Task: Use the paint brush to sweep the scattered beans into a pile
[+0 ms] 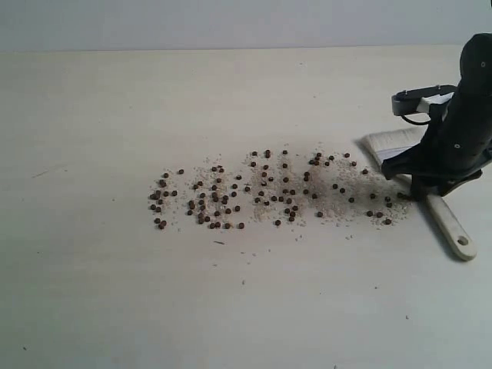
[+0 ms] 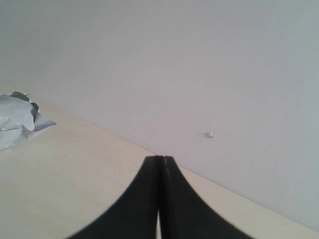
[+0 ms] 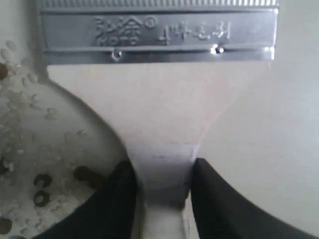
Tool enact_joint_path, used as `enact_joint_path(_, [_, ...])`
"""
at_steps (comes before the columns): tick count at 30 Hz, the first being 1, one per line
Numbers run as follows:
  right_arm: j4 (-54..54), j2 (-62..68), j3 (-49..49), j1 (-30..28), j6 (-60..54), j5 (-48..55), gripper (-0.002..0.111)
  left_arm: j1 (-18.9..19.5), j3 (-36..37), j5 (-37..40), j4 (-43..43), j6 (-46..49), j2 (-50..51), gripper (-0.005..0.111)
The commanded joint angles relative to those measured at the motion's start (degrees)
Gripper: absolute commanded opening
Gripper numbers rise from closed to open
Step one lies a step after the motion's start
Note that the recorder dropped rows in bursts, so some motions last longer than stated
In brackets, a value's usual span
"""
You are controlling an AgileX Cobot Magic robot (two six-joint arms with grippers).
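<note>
**R gripper set on brush handle**

R arm comes down steeply at the table's (image 1: 92, 292) right side. R gripper (image 3: 162, 172) straddles the paint brush (image 1: 450, 227) at the handle neck, fingers (image 3: 119, 194) hard by both edges; can't tell if clamped. Brush lies flat, just right of the beans (image 1: 254, 192). L gripper (image 2: 160, 162) pinched closed, empty.

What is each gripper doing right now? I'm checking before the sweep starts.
Left gripper: closed, holding nothing.
Right gripper: closed on the brush handle.
</note>
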Motion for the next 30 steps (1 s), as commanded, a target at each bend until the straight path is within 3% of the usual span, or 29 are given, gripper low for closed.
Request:
enact_joint_path(1, [-1.2,-2.4,0.9,-0.2,-1.7,0.1,0.000,0.1,0.0,-0.1,-0.4,-0.1,-0.2,0.000])
enact_joint_path(30, [-1.3,-18.2,0.9,-0.2,-4.0,9.9,0.000,0.1,0.0,-0.1,-0.4,-0.1,-0.2,0.000])
